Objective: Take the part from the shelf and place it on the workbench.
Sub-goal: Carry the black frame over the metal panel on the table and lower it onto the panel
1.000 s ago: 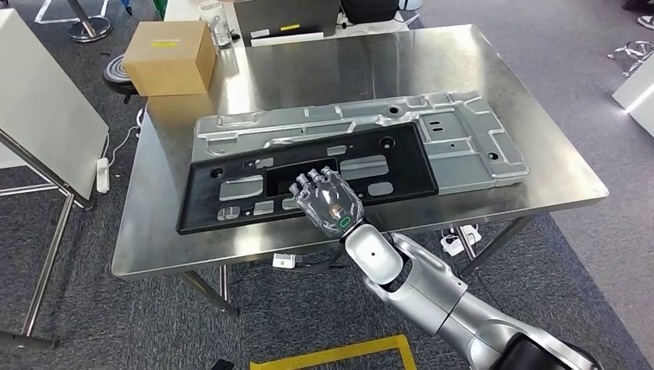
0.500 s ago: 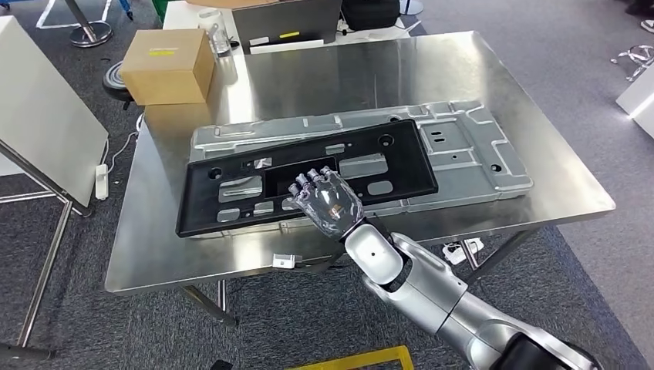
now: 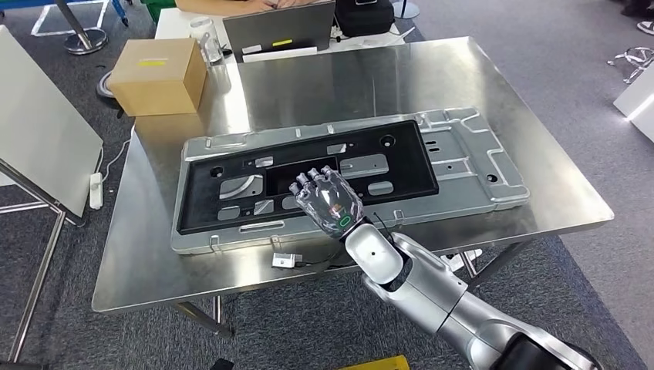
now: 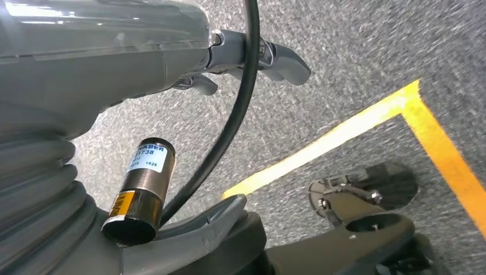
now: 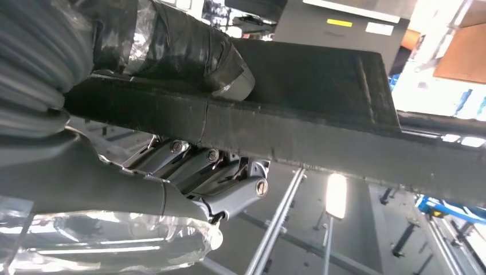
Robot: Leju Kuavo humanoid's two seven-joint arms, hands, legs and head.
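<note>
Right hand [image 3: 327,199] at frame centre in the head view, clamped on the near edge of the black part [image 3: 231,206]; thumb on top and fingers [image 5: 218,172] under the edge in the right wrist view. Part long, flat, black, with cut-outs, stretched from left of centre to right of centre, lying over a silver stamped panel [image 3: 470,158] on the steel workbench [image 3: 347,73]. Cannot tell whether the part rests fully on the panel or hangs slightly above it at the gripped edge. Panel longer than the part, showing beyond it on the right and along the left and near edges.

Left hand [image 4: 172,51] in the left wrist view above grey carpet, fingers curled in, nothing in them; a black cable [image 4: 240,109] across it. Yellow floor tape [image 4: 355,126] at right of that view.

Cardboard box [image 3: 158,75] at upper left, on the far left corner of the workbench. Small white piece [image 3: 286,260] on a cable at the right wrist, just below the panel. White board [image 3: 38,131] on a stand at the left edge. Laptop [image 3: 278,27] and clear cup [image 3: 202,35] on another table at top centre.
</note>
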